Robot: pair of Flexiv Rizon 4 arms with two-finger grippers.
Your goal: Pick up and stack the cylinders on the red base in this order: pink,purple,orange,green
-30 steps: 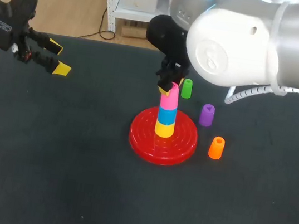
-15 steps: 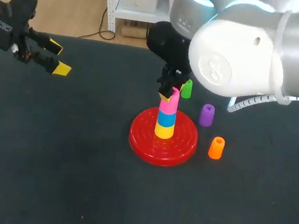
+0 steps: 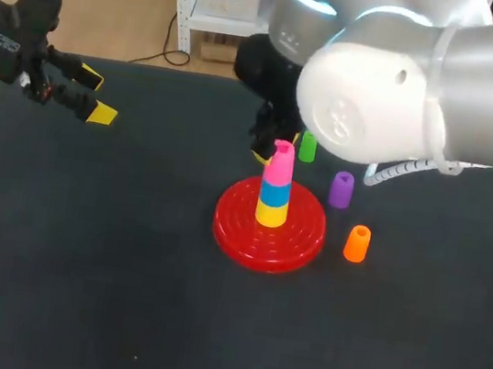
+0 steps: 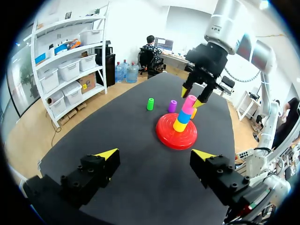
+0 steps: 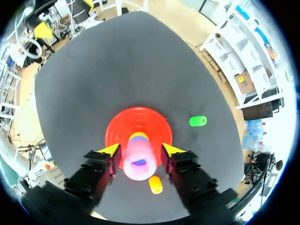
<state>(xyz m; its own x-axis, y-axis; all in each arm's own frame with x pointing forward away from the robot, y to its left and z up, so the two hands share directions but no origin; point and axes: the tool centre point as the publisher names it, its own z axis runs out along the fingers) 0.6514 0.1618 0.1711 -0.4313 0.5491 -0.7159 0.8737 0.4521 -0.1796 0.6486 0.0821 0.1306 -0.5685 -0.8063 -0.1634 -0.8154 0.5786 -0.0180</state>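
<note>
The small pink plastic cylinder (image 3: 280,160) tops a yellow-and-blue stack (image 3: 272,202) on the round red base (image 3: 299,239) near the surface's middle; it looks hollow, light, stiff and probably slick, best pinched mid-height on opposite walls. The right gripper (image 5: 140,149) straddles it, fingers (image 5: 108,150) seemingly just clear; the left gripper (image 4: 154,157) hangs spread near the far left corner

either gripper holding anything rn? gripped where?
Nothing held, it seems. The right gripper straddles the top of the pink cylinder, fingers apart from it; the left gripper is open, empty.

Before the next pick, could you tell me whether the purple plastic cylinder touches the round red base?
Apart: head view shows dark tabletop between purple cylinder and red base.
</note>
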